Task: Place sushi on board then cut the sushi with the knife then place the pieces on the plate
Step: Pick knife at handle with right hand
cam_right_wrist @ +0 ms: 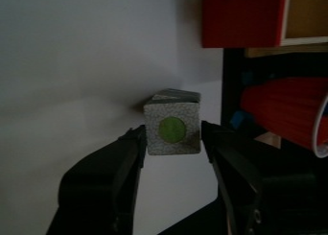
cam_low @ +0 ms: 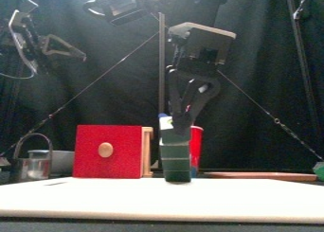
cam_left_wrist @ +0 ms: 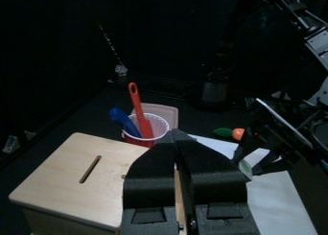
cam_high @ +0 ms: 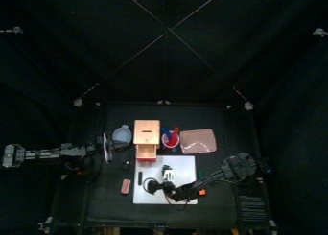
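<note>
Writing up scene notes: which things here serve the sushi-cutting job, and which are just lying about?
Job: sushi roll, white board, red cup with knives, pink tray.
Lying about: wooden box, metal pail, small pinkish toy beside the board.

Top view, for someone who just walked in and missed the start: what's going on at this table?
The right gripper is down around a dark green toy sushi roll that stands on the white cutting board. The left gripper rests at the table's left, empty. The blue and red toy knives sit in the red cup beside the pale wooden box, so cutting has not begun. The flat pink tray waits at the back.
</note>
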Controlling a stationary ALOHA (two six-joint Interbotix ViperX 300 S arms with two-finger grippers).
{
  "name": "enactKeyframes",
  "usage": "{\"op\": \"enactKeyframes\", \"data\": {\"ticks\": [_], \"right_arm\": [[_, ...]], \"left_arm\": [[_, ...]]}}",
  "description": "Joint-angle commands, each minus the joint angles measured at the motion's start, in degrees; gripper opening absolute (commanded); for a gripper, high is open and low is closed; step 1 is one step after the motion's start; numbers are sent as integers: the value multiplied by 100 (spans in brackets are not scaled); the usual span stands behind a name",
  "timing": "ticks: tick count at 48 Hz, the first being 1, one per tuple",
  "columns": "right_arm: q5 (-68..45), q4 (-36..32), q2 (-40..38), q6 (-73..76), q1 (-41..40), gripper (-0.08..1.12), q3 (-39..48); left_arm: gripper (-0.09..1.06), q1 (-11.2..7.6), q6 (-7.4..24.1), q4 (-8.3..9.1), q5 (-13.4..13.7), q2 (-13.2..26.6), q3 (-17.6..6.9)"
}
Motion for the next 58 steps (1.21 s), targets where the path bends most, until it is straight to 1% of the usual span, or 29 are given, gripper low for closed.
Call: {"op": "enactKeyframes", "data": {"ticks": [1, 4, 14, 19, 25, 32, 38, 42, 44, 49, 58], "right_arm": [[0, 176, -149, 26, 35, 100, -202], [9, 237, -149, 35, 70, 102, -255], [158, 316, -202, 88, 132, 102, -325], [158, 299, -369, 554, 97, 102, -220], [114, 272, -756, 1151, 9, 102, 132], [-290, 527, -1397, 1327, -299, 101, 791], [-967, 905, -2065, 1213, -659, 100, 1389], [-1222, 1195, -2514, 870, -993, 100, 1758], [-1257, 1406, -2795, 562, -1248, 100, 1942], [-1248, 1951, -3199, -334, -1811, 100, 2180], [-1072, 3164, -3489, -2285, -3076, 100, 2206]], "left_arm": [[28, -18, 0, -53, -53, 26, -88], [28, -9, 0, -53, -53, 26, -88], [28, 9, 0, -79, -53, 35, -79], [28, 18, 0, -88, -53, 35, -97], [28, 18, 18, -88, -79, 26, -123], [28, 26, 35, -79, -167, 26, -123], [28, 62, 35, -70, -202, 35, -123], [28, 123, 35, -70, -202, 26, -114], [28, 176, 35, -70, -202, 35, -114], [28, 290, 35, -70, -202, 35, -105], [28, 457, 35, -79, -202, 26, -132]]}}
